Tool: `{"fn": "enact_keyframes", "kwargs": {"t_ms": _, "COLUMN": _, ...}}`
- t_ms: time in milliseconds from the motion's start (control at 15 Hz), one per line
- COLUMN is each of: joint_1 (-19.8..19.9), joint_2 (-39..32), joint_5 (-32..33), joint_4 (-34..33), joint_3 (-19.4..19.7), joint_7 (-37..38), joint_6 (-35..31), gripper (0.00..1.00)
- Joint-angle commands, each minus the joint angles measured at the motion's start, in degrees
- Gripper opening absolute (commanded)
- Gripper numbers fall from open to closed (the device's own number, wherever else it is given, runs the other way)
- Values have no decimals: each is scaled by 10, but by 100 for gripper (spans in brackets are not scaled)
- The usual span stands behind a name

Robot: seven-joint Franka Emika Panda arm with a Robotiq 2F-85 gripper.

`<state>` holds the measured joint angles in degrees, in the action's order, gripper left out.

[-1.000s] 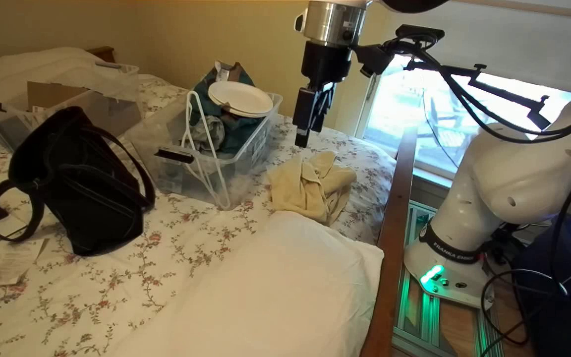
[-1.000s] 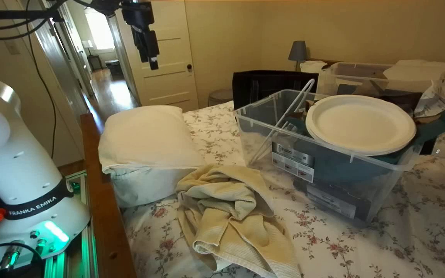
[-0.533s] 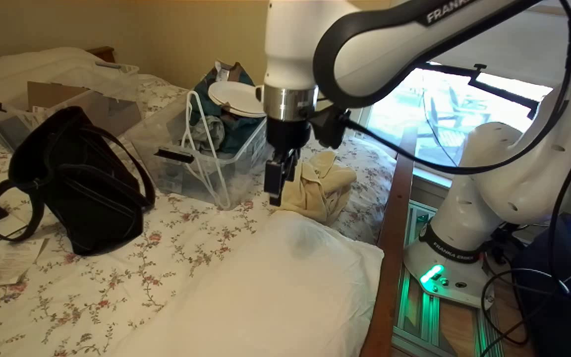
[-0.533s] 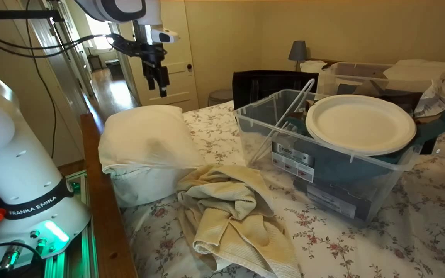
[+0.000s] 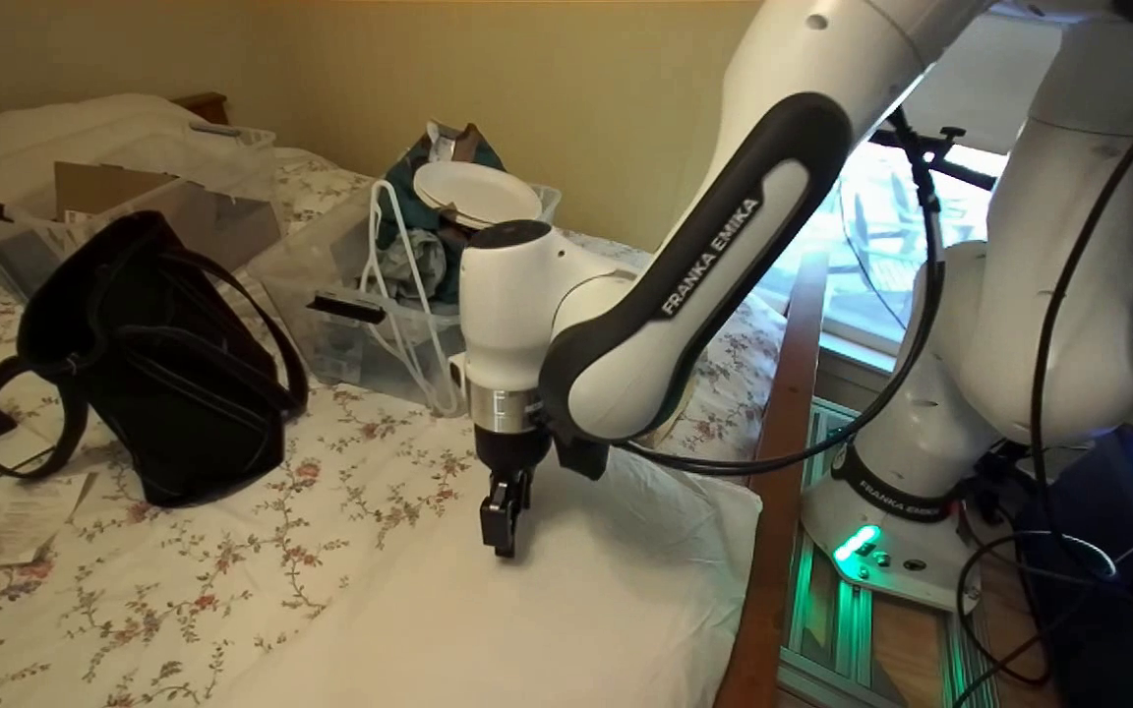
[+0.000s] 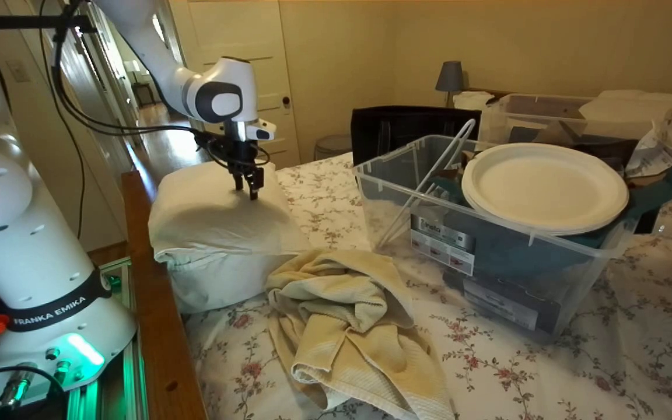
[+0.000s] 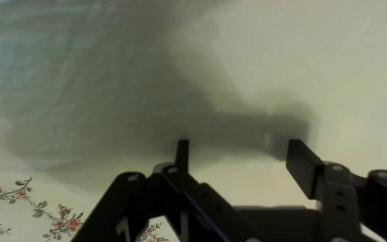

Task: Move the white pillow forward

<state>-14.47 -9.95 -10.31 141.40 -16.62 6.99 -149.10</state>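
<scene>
The white pillow (image 5: 576, 629) lies on the floral bed beside the wooden bed rail; in an exterior view it is a thick, puffy block (image 6: 196, 201). Its plain surface (image 7: 344, 77) fills most of the wrist view, with the arm's shadow on it. My gripper (image 5: 504, 551) points straight down over the pillow, also in an exterior view (image 6: 246, 193). In the wrist view its two fingers (image 7: 239, 144) are wide apart with nothing between them. The tips are very near the pillow's top; I cannot tell whether they touch it.
A yellow towel (image 6: 347, 315) lies crumpled against the pillow. A clear plastic bin (image 6: 429, 221) holds white plates (image 6: 546, 186) and a white hanger. A black bag (image 5: 183, 374) stands on the bed. The wooden rail (image 5: 773, 551) runs between bed and robot base.
My gripper has come down from high above the towel and bin side to just over the pillow's top. The pillow and the other objects have not visibly moved.
</scene>
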Motion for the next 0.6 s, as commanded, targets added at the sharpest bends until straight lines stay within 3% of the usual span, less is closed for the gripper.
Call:
{"fn": "enact_keyframes", "kwargs": {"t_ms": 0, "joint_1": 3, "joint_2": -104, "joint_5": -4, "joint_4": -43, "joint_3": -4, "joint_7": -57, "joint_6": -48, "gripper": 45}}
{"fn": "enact_keyframes", "kwargs": {"t_ms": 400, "joint_1": 13, "joint_2": -142, "joint_5": 5, "joint_4": -80, "joint_3": -10, "joint_7": -109, "joint_6": -31, "gripper": 3}}
{"fn": "enact_keyframes", "kwargs": {"t_ms": 533, "joint_1": 12, "joint_2": -140, "joint_5": 7, "joint_4": -86, "joint_3": -11, "joint_7": -119, "joint_6": -24, "gripper": 0}}
